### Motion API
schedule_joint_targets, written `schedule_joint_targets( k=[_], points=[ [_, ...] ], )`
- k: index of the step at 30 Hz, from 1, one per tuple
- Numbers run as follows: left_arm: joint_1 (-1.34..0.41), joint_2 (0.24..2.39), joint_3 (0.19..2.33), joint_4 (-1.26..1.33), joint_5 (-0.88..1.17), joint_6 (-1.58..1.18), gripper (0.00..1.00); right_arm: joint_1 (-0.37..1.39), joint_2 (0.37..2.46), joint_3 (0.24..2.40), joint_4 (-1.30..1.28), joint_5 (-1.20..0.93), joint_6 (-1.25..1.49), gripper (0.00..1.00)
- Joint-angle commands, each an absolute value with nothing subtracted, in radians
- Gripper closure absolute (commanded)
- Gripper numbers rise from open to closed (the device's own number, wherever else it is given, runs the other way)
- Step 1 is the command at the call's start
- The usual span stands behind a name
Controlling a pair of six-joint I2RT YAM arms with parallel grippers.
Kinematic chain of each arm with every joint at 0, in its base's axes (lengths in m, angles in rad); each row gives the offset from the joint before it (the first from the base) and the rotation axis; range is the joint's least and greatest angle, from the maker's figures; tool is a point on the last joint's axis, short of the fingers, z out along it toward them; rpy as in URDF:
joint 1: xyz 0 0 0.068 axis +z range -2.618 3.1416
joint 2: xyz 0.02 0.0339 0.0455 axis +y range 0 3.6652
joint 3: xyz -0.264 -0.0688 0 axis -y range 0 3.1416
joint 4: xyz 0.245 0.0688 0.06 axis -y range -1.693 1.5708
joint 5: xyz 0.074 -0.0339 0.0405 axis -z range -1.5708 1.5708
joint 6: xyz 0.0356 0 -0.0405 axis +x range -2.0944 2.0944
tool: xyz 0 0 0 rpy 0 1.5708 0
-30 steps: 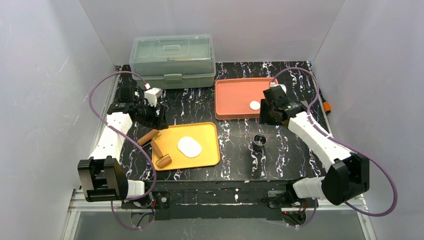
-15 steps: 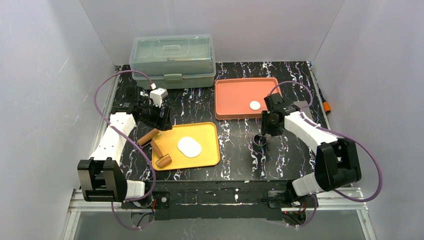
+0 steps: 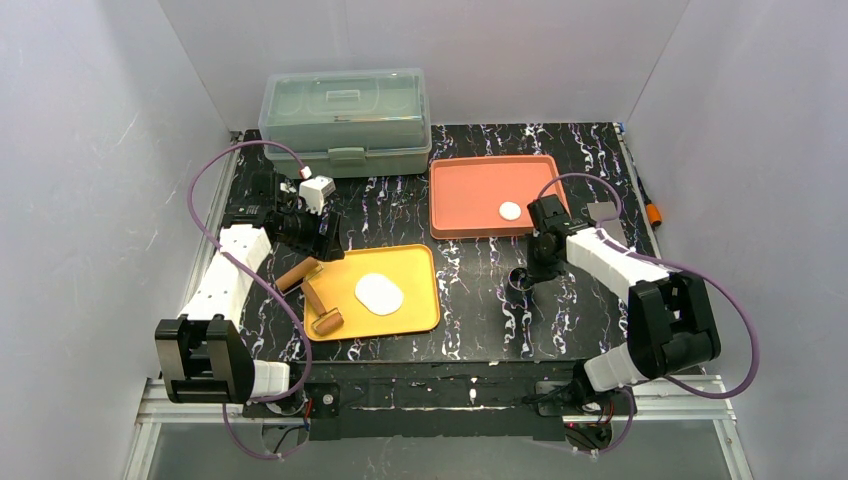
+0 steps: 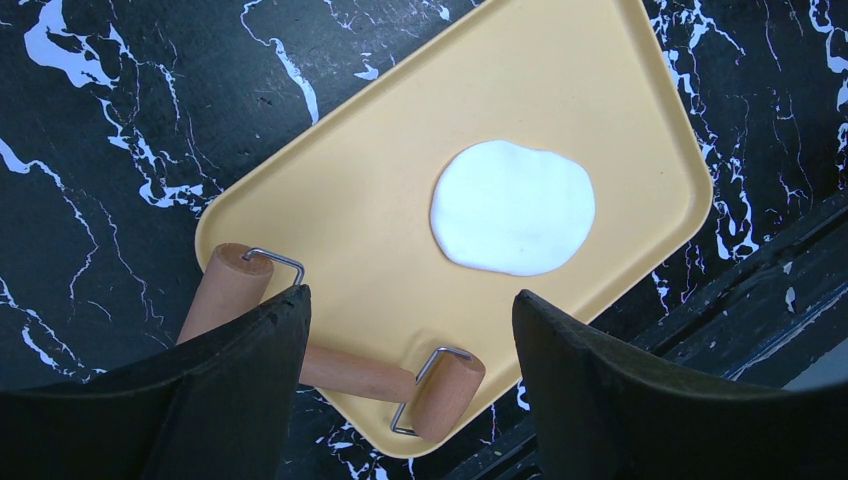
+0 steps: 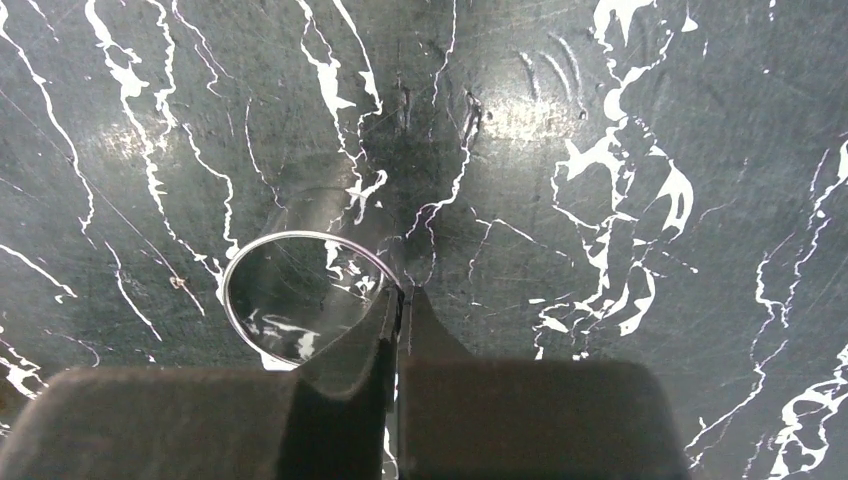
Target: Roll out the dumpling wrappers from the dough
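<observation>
A flat oval sheet of dough (image 3: 379,293) (image 4: 512,207) lies on the yellow tray (image 3: 412,262) (image 4: 400,140). One round dumpling wrapper (image 3: 510,210) rests in the red tray (image 3: 462,190). A wooden rolling pin (image 3: 318,298) (image 4: 350,372) lies across the yellow tray's left edge. My left gripper (image 3: 324,238) (image 4: 405,295) hangs open above that pin, holding nothing. My right gripper (image 3: 529,271) (image 5: 402,292) is down on the table, shut on the wall of the small metal ring (image 3: 517,279) (image 5: 290,300), one finger inside it and one outside.
A translucent green lidded box (image 3: 345,110) stands at the back left. An orange object (image 3: 654,213) lies off the table's right edge. Black marbled tabletop surrounds the trays.
My right gripper came down from beside the red tray to the metal ring and shut on its wall. The left arm shifted slightly and stayed open.
</observation>
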State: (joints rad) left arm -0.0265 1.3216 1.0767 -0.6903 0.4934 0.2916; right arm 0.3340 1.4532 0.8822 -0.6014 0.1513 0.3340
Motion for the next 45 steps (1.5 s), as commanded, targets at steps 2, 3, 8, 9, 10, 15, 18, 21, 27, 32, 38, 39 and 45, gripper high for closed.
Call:
schedule_joint_targets(
  k=[2,3,8,9,10,15,18,21,27,32,38,39,45],
  points=[
    [-0.028,1.319,1.086,-0.713,0.494,0.296,0.28,0.346,1.447,0.924,-0.624,0.209,0.330,0.99],
    [-0.028,1.320,1.085,-0.713,0.495,0.296,0.28,0.360,1.445,0.940,-0.641,0.220,0.327,0.99],
    [-0.029,1.329,1.091,-0.713,0.506,0.281,0.28,0.540,1.437,1.106,-0.729,0.350,0.364,0.99],
    [-0.029,1.330,1.092,-0.713,0.509,0.274,0.28,0.596,1.450,1.150,-0.747,0.381,0.376,0.99],
    [-0.029,1.330,1.093,-0.713,0.513,0.270,0.28,0.640,1.468,1.198,-0.758,0.389,0.387,0.99],
    [-0.029,1.322,1.095,-0.723,0.517,0.255,0.28,0.861,1.629,1.402,-0.745,0.360,0.426,0.99],
    [-0.029,1.312,1.089,-0.737,0.521,0.255,0.28,0.965,1.768,1.543,-0.749,0.306,0.414,0.99],
    [-0.028,1.302,1.065,-0.743,0.523,0.258,0.28,1.024,1.876,1.649,-0.733,0.260,0.395,0.99],
    [-0.030,1.315,1.004,-0.744,0.558,0.258,0.33,1.084,1.992,1.759,-0.723,0.227,0.380,0.99],
    [-0.031,1.343,0.996,-0.743,0.588,0.240,0.37,1.092,2.016,1.753,-0.704,0.200,0.387,0.99],
    [-0.037,1.366,1.000,-0.743,0.594,0.233,0.38,1.092,2.064,1.783,-0.681,0.139,0.394,0.99],
    [-0.037,1.364,0.999,-0.742,0.591,0.233,0.38,1.092,2.071,1.784,-0.681,0.136,0.393,0.99],
    [-0.038,1.363,0.997,-0.742,0.591,0.233,0.38,1.092,2.089,1.767,-0.666,0.138,0.387,0.99]
  ],
)
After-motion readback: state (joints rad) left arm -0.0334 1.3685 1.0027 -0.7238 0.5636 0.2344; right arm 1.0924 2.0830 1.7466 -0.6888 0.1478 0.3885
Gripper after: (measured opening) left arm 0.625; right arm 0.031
